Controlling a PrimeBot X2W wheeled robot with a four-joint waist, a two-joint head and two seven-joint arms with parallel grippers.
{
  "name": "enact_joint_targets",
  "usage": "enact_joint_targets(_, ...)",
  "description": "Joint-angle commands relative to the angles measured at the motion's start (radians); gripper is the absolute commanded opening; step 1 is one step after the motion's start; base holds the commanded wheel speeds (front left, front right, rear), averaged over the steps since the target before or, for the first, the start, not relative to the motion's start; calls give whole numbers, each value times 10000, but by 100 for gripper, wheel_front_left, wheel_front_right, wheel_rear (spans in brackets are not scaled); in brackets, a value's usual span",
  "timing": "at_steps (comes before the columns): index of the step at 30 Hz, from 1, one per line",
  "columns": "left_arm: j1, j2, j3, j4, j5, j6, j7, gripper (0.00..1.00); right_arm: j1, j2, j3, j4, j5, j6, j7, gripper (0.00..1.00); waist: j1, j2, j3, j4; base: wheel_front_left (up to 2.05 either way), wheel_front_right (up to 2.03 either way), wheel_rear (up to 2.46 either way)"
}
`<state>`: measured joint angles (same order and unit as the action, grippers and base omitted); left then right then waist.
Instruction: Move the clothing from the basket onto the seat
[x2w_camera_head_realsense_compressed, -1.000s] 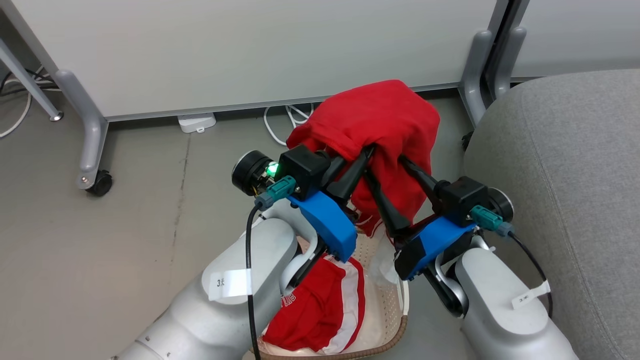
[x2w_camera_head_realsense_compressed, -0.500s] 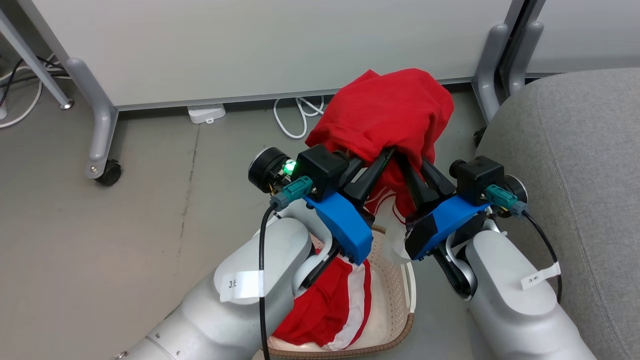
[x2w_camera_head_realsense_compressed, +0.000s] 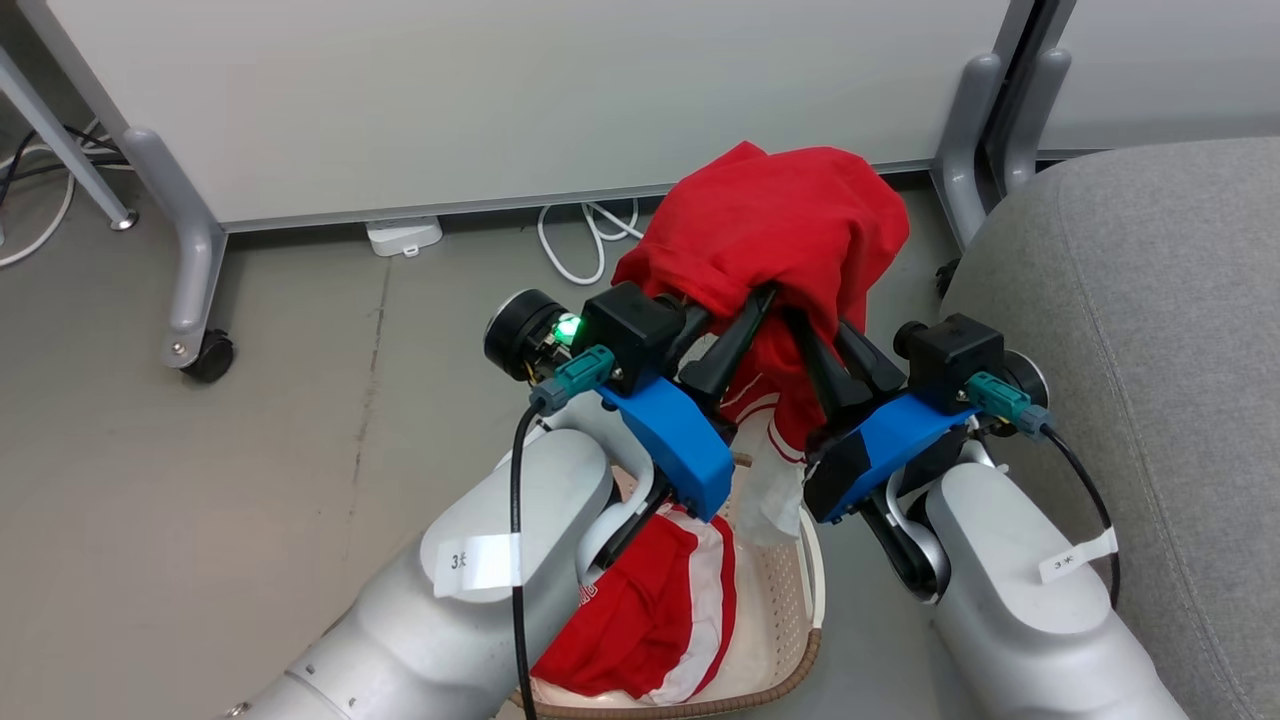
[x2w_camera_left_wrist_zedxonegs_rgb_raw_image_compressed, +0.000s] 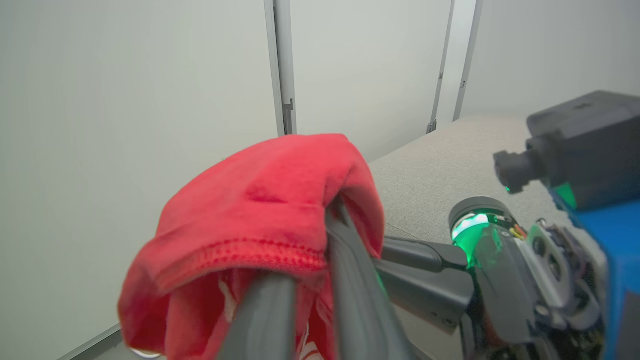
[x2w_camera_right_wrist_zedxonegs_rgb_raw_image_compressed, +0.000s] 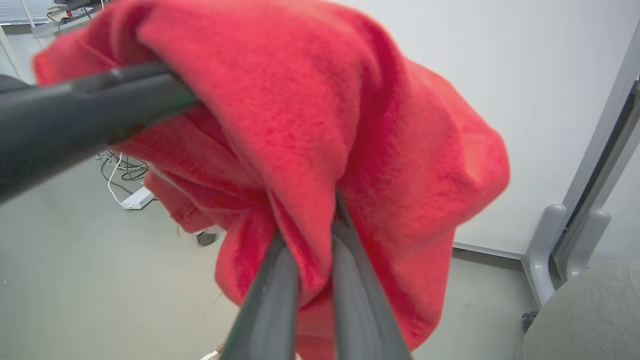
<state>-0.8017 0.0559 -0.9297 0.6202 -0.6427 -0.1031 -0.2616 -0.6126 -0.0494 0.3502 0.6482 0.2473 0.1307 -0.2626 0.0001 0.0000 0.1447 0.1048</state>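
Now: red garment (x2w_camera_head_realsense_compressed: 780, 230) hangs above the basket (x2w_camera_head_realsense_compressed: 803, 668), draped over both tools | change: right tool (x2w_camera_head_realsense_compressed: 825, 345), spread a second ago, now pinches its fold | left tool (x2w_camera_head_realsense_compressed: 735, 335) also clamped on it | looks ready to carry to seat (x2w_camera_head_realsense_compressed: 1150, 350) | second garment (x2w_camera_head_realsense_compressed: 640, 620) waits in basket

Below me I see grey floor (x2w_camera_head_realsense_compressed: 250, 480) bearing the cream basket (x2w_camera_head_realsense_compressed: 775, 600), a white power strip (x2w_camera_head_realsense_compressed: 404, 236), looped white cable (x2w_camera_head_realsense_compressed: 580, 250) and a black caster (x2w_camera_head_realsense_compressed: 208, 357).
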Motion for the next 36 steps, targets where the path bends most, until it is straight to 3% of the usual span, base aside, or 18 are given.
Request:
enact_joint_targets(1,38,8,63,15,60,60,-49,100,67,-18,20,-72,67,1,-35,0,-1,0,0,-5,0,0,0)
enact_joint_targets(19,532,151,300,201,302,102,-50,100,-151,-16,-906,-589,37,1,-35,0,-1,0,192,-138,0,0,0)
enact_joint_targets(28,1014,601,610,-468,821,421,-49,100,347,-13,-1711,-1308,-551,1,-35,0,-1,0,337,-908,0,0,0)
enact_joint_targets(36,1258,943,779,-1107,1258,524,-49,100,910,-14,-2117,-2295,-1091,1,-36,0,-1,0,610,-2145,0,0,0)
